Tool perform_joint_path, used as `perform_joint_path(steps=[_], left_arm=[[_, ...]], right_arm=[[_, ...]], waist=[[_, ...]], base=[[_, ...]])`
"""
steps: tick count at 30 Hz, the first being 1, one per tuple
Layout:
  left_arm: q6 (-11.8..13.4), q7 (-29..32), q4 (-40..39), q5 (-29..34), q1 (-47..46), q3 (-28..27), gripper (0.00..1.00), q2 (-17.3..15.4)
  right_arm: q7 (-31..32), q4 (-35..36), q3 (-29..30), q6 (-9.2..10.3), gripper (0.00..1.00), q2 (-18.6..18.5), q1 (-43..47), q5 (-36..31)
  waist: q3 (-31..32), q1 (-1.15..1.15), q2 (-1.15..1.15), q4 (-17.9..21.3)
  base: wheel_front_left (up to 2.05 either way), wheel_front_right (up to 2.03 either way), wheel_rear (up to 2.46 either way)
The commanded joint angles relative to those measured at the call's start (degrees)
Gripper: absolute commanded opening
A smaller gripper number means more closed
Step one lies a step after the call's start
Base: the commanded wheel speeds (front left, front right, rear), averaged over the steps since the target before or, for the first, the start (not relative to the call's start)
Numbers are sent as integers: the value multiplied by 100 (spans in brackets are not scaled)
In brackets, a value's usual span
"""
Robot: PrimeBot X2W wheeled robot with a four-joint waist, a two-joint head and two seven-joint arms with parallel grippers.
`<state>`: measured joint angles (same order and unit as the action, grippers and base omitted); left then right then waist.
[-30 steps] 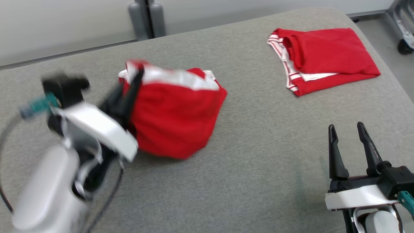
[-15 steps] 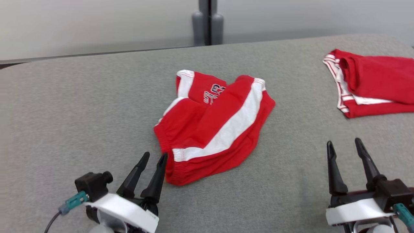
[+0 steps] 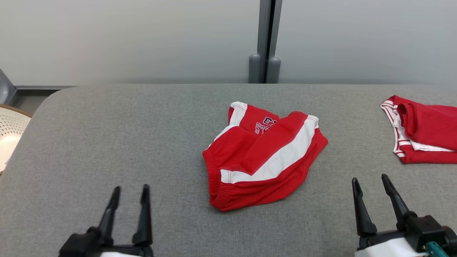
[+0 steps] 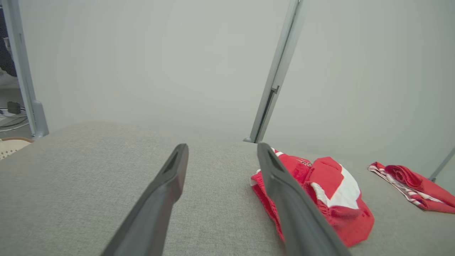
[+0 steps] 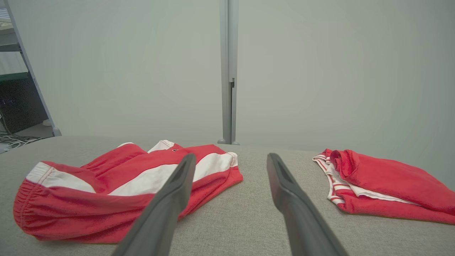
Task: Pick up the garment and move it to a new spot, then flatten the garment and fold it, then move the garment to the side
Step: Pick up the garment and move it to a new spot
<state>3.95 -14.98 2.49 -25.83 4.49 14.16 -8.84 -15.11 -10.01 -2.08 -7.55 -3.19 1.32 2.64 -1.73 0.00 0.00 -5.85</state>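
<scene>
A grey fabric-covered table (image 3: 107, 142) is observed, its far-left corner rounded. A folded red garment with white striped trim (image 3: 428, 134) is laid flat toward the table's right end. Behind the table, pale wall panels (image 3: 125, 39) are joined by a grey upright post (image 3: 266, 39). A perforated cream basket (image 3: 9, 132) is noted beyond the left edge, partly cut off.

- You're looking at the garment (image 3: 264, 160): red shorts with a broad white stripe and dark lettering near the far edge.
- It's rumpled and partly doubled over, not flat.
- Elastic waistband faces near-left; it lies mid grey padded surface (image 3: 107, 142).
</scene>
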Motion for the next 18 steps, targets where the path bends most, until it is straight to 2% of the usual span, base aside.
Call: perform_joint_path(steps=[1, 3, 5, 10, 14, 18], left_arm=[[57, -24, -168, 236, 199, -279, 100, 147], [7, -24, -427, 582, 424, -730, 100, 358], [-105, -25, -593, 1000, 577, -956, 100, 494], [-275, -25, -564, 2011, 835, -1005, 100, 558], [-208, -27, -378, 2154, 902, -934, 100, 579], [-136, -26, -353, 2082, 849, -876, 100, 583]], right_arm=[[-4, 37, 23, 13, 100, -28, 100, 30], [-3, 63, 18, 13, 100, -22, 193, 81], [-3, 104, -22, 13, 100, -17, 264, 120], [-4, 155, -453, 13, 100, -37, 480, 197], [-3, 159, -741, 13, 100, -55, 587, 351], [-4, 204, -771, 13, 100, -51, 639, 421]], waist=[[64, 0, 0, -37], [99, 0, 0, -45], [121, 0, 0, -48], [163, 0, 0, -32], [191, 0, 0, 16], [198, 0, 0, 36]], base=[[0, 0, 0], [0, 0, 0], [0, 0, 0], [0, 0, 0], [0, 0, 0], [0, 0, 0]])
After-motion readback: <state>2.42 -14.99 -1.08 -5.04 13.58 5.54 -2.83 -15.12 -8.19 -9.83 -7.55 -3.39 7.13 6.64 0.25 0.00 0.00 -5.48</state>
